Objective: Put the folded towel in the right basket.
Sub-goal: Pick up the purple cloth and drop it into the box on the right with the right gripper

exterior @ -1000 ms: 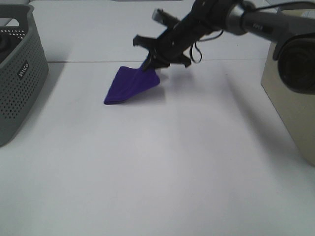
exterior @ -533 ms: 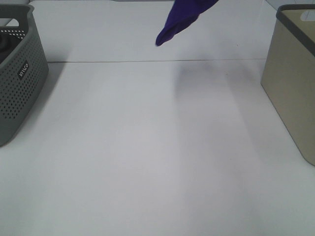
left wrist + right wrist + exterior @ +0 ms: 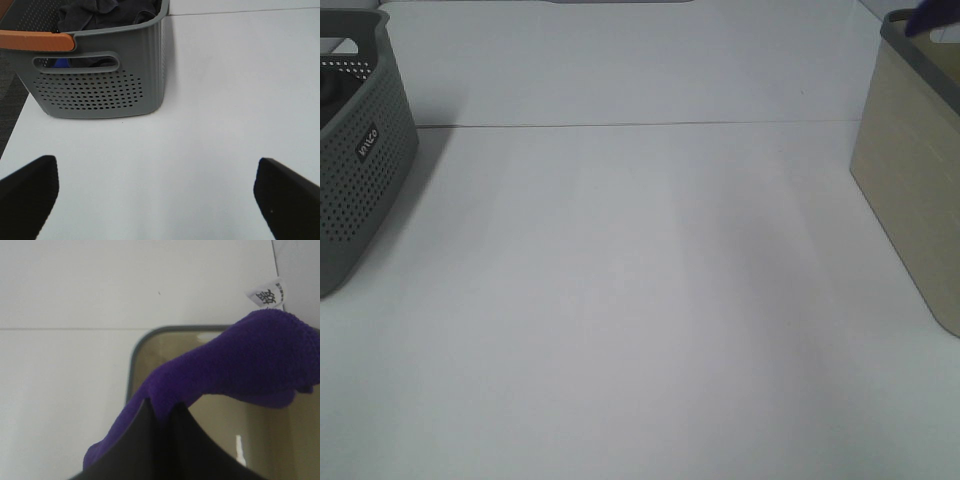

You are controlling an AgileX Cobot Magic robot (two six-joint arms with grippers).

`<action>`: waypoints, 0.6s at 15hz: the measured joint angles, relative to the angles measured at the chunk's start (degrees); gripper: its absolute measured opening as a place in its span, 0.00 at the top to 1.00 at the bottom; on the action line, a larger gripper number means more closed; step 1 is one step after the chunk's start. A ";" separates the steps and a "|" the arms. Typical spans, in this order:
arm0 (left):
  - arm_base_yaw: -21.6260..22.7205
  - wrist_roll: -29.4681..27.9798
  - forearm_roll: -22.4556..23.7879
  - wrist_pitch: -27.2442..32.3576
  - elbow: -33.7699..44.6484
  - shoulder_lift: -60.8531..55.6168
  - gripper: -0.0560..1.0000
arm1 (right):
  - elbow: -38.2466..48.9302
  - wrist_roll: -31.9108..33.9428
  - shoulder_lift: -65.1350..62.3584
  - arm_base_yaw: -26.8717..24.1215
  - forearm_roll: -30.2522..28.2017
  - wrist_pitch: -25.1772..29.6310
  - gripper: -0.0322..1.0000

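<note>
The purple folded towel (image 3: 240,365) hangs from my right gripper (image 3: 162,415), which is shut on it. In the right wrist view the towel sits over the open top of the beige right basket (image 3: 134,357), and a white tag (image 3: 267,294) sticks out of its far end. In the exterior high view only a purple tip of the towel (image 3: 927,18) shows above the rim of the right basket (image 3: 910,160); the right arm itself is out of that view. My left gripper (image 3: 155,200) is open and empty, well above the table near the grey basket.
The grey perforated basket (image 3: 360,150) stands at the left edge. In the left wrist view this basket (image 3: 100,90) holds dark clothes and has an orange handle (image 3: 35,40). The white table (image 3: 640,300) lies between the two baskets.
My right gripper has lifted the towel off the table and carried it up and to the right. It left the exterior view and is now over the right basket.
</note>
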 joint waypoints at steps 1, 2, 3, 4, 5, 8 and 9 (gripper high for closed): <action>0.00 0.00 0.00 0.00 0.00 0.00 0.01 | 2.98 -0.63 0.29 -0.52 -2.81 0.11 0.91; 0.00 0.00 0.00 0.00 0.00 0.00 0.01 | 5.27 -0.86 1.15 -0.63 -6.07 0.46 0.91; 0.00 0.00 0.00 0.00 0.00 0.00 0.01 | 6.59 -0.86 2.58 -0.63 -9.22 0.46 0.91; 0.00 0.00 0.00 0.00 0.00 0.00 0.01 | 7.39 -0.86 4.18 -0.63 -11.69 0.57 0.91; 0.00 0.00 0.00 0.00 0.00 0.00 0.01 | 7.56 -0.86 5.84 -0.63 -13.29 0.57 0.91; 0.00 0.00 0.00 0.00 0.00 0.00 0.01 | 7.73 -0.29 9.28 -0.63 -12.20 0.57 0.88; 0.00 0.00 0.00 0.00 0.00 0.00 0.01 | 7.73 0.57 9.63 -0.63 -11.69 0.57 0.78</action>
